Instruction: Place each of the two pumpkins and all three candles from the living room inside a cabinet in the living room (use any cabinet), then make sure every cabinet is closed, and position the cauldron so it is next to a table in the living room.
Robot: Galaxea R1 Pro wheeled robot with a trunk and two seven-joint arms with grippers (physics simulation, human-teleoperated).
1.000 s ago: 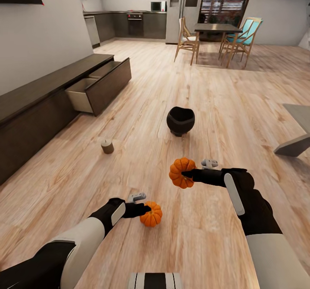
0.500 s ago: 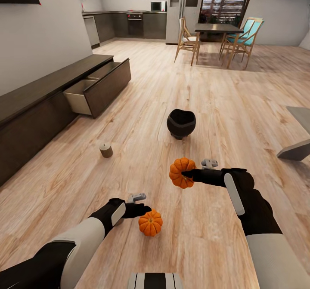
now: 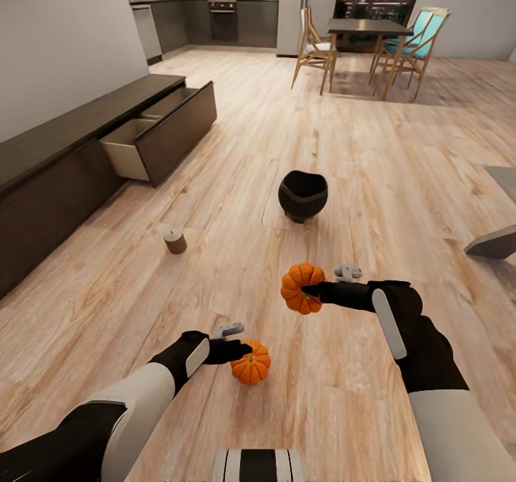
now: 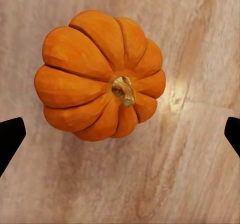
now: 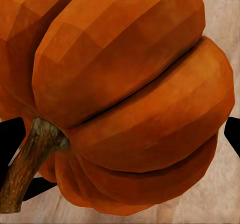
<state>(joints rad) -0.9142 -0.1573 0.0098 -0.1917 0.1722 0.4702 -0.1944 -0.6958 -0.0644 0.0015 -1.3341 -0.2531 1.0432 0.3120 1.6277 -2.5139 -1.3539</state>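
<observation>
Cabinet (image 3: 79,152) cut off at the head view's left edge, grey table (image 3: 498,234) cropped at its right edge, far side of the held pumpkin (image 5: 125,99) hidden and overflowing the right wrist view, candle (image 3: 175,240) wick too small to be made out

White forearm shells, black wrists, grey-tipped black tools

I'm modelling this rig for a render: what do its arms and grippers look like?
Both arms have white upper shells and matte black forearms with a white oval panel near the wrist. A small grey camera block sits by each gripper. The left gripper and right gripper have slim black fingers. No cables or markings are visible.
</observation>
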